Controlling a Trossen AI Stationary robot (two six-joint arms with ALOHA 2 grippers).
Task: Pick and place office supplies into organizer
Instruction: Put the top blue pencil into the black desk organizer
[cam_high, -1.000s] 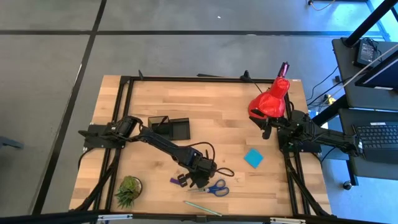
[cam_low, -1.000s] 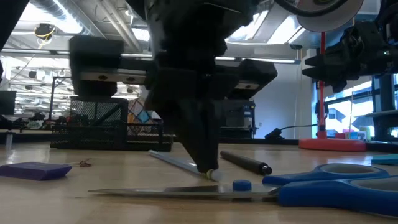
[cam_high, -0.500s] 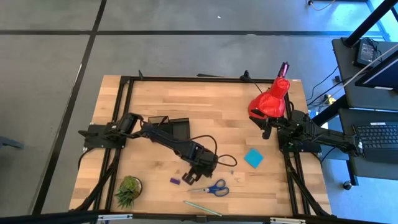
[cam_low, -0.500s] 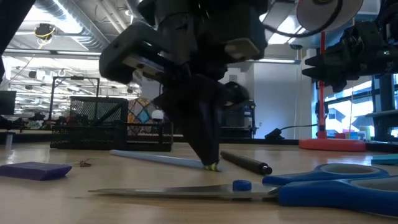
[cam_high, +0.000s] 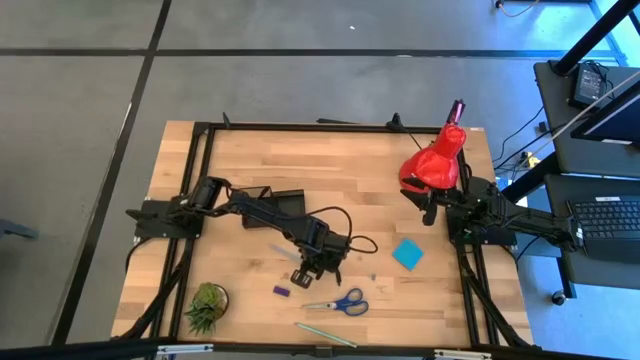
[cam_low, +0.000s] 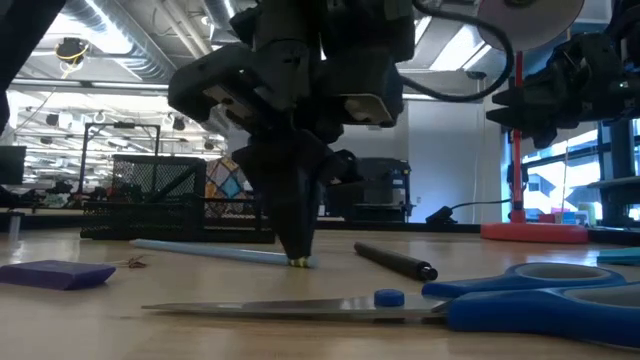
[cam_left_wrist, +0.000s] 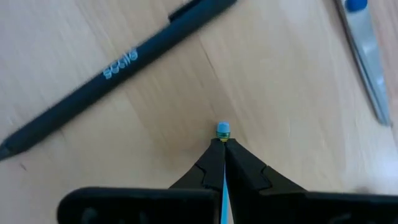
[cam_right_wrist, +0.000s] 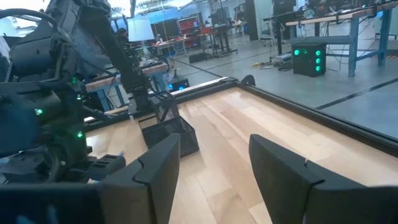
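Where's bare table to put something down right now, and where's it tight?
Free: the wood between the organizer and the red lamp, and the far strip behind both. Crowded: the near middle, where the left gripper, shut on a pencil, sits by the scissors, purple block and plant.

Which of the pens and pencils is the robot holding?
The pale blue pencil. The left hand pinches its eraser end. The black pen lies loose beside it.

The left gripper (cam_low: 298, 258) is held clamped, pointing down mid-table, while the right gripper (cam_right_wrist: 214, 168) is parked with fingers spread.
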